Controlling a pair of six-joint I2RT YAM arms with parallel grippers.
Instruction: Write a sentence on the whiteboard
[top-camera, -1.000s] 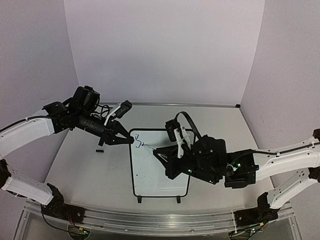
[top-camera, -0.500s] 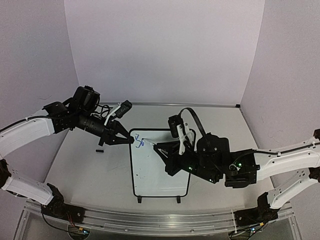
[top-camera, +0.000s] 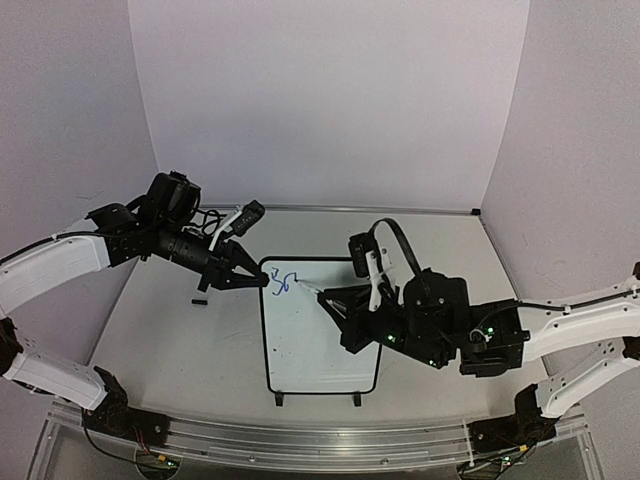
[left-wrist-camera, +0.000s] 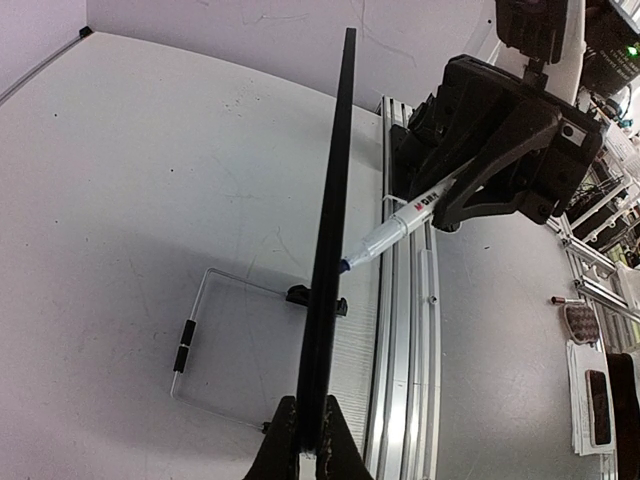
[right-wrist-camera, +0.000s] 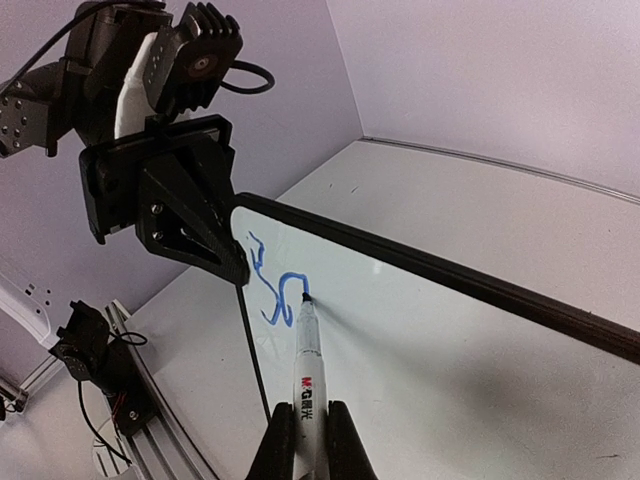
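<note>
**Top view.** We see the whiteboard (top-camera: 315, 340) at the middle of the table (top-camera: 180, 350), in portrait position, with its two black feet at its 6 o'clock end. From above we cannot tell whether it lies flat or is tipped up.

The left gripper (top-camera: 262, 281) reaches in from 9 o'clock and meets the black frame at the board's 11 o'clock corner. In the left wrist view its two fingers sit one on each face of the board, which is seen edge-on, so we read this claw as clamped on the frame.

The right gripper (top-camera: 335, 300) comes in from 3 o'clock. In the right wrist view its fingers press on both sides of the marker (top-camera: 308, 290), so it is closed on the barrel. The tip of the marker touches the white surface.

Of the sentence (top-camera: 281, 284), only a few blue looping strokes show. They lie near the 11 o'clock corner, just beside the left claw, and the tip of the pen rests at their 3 o'clock end.

A small dark object (top-camera: 200, 300) lies on the table at 9 o'clock from that corner, apart from the board. We cannot identify it.
</note>
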